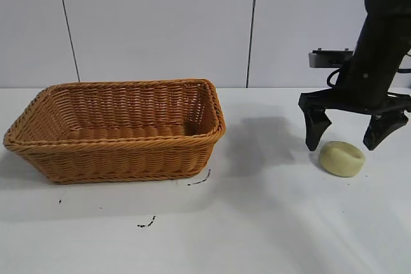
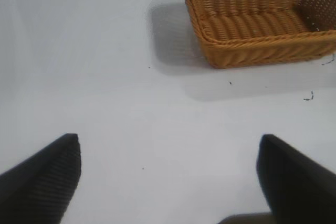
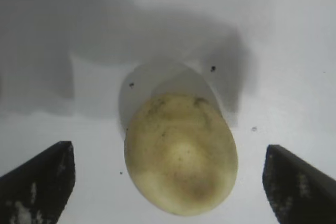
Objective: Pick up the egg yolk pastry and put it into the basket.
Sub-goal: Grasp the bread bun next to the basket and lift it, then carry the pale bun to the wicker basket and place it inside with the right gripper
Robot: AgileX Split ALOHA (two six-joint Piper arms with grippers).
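Note:
The egg yolk pastry (image 1: 342, 158), a pale yellow-green dome with a dimple, lies on the white table at the right. In the right wrist view the pastry (image 3: 180, 153) lies between the two fingers without touching them. My right gripper (image 1: 347, 144) hangs open just above and behind it, one finger on each side. The orange-brown wicker basket (image 1: 115, 149) stands empty at the left; it also shows in the left wrist view (image 2: 252, 51). My left gripper (image 2: 168, 153) is open and empty over bare table, out of the exterior view.
A white table (image 1: 257, 222) carries a few small dark specks (image 1: 146, 224) in front of the basket. A white panelled wall stands behind. A wide stretch of table separates pastry and basket.

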